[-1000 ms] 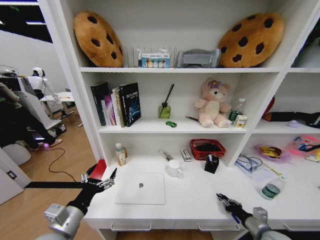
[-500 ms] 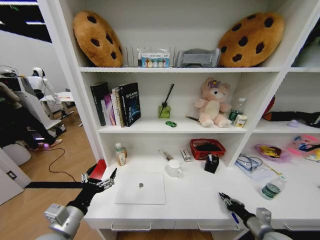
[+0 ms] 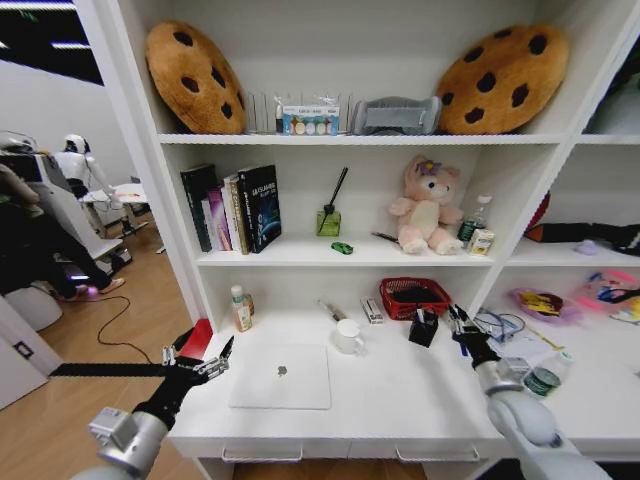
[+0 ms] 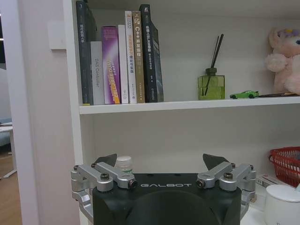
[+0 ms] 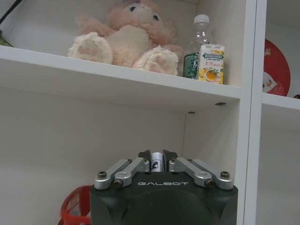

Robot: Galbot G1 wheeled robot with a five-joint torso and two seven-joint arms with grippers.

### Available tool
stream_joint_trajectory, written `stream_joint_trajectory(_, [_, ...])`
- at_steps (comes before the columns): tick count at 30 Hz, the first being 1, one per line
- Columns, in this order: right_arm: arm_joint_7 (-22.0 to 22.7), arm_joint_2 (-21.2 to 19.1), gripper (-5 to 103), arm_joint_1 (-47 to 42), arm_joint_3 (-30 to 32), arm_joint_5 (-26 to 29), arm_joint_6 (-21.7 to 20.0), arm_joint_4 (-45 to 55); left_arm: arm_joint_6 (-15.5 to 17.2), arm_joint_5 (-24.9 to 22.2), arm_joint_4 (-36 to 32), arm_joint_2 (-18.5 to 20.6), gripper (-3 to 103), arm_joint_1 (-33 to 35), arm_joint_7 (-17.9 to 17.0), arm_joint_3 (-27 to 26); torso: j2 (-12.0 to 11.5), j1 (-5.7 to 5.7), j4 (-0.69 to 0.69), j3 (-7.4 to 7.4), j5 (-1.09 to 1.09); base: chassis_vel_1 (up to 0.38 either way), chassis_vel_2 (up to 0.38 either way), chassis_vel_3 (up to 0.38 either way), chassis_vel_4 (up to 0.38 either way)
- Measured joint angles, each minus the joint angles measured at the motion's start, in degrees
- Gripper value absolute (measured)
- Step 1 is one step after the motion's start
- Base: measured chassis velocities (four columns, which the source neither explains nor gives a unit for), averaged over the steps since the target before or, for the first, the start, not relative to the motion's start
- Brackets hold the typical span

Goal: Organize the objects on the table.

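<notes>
Clamping a blue pen (image 3: 464, 348), mostly hidden between its fingers, the right gripper (image 3: 458, 318) hangs beside the black pen holder (image 3: 423, 327) near the red mesh basket (image 3: 414, 296). The left gripper (image 3: 197, 360) waits spread wide at the table (image 3: 390, 400) edge, beside the closed laptop (image 3: 282, 376).

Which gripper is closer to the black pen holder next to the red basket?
Right. The right gripper is raised just beside the black pen holder; the left gripper sits off the table's left edge.

silver-white laptop (image 3: 281, 376), red mesh basket (image 3: 413, 297), white mug (image 3: 348, 337), brown chocolate-chip-patterned cookie cushions (image 3: 195, 78)
</notes>
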Motion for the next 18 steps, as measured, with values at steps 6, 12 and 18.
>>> stream_joint_trajectory(6, [3.7, 1.0, 13, 7.4, -3.1, -6.2, 7.0, -9.0, 0.0, 0.0, 0.0, 0.0, 100, 0.0, 0.0, 0.0, 0.0, 0.0, -0.03, 0.0, -0.01, 0.0, 0.0, 0.0, 0.0])
stream_joint_trajectory(12, [4.7, 1.4, 13, 9.0, -3.7, -8.1, 10.9, -12.8, 0.0, 0.0, 0.0, 0.0, 100, 0.0, 0.0, 0.0, 0.0, 0.0, -0.04, -0.01, -0.01, 0.0, 0.0, 0.0, 0.0])
stream_joint_trajectory(18, [4.7, 2.6, 13, 11.0, -5.1, -8.3, 14.4, -15.5, 0.0, 0.0, 0.0, 0.0, 100, 0.0, 0.0, 0.0, 0.0, 0.0, -0.02, -0.01, -0.01, 0.0, 0.0, 0.0, 0.0])
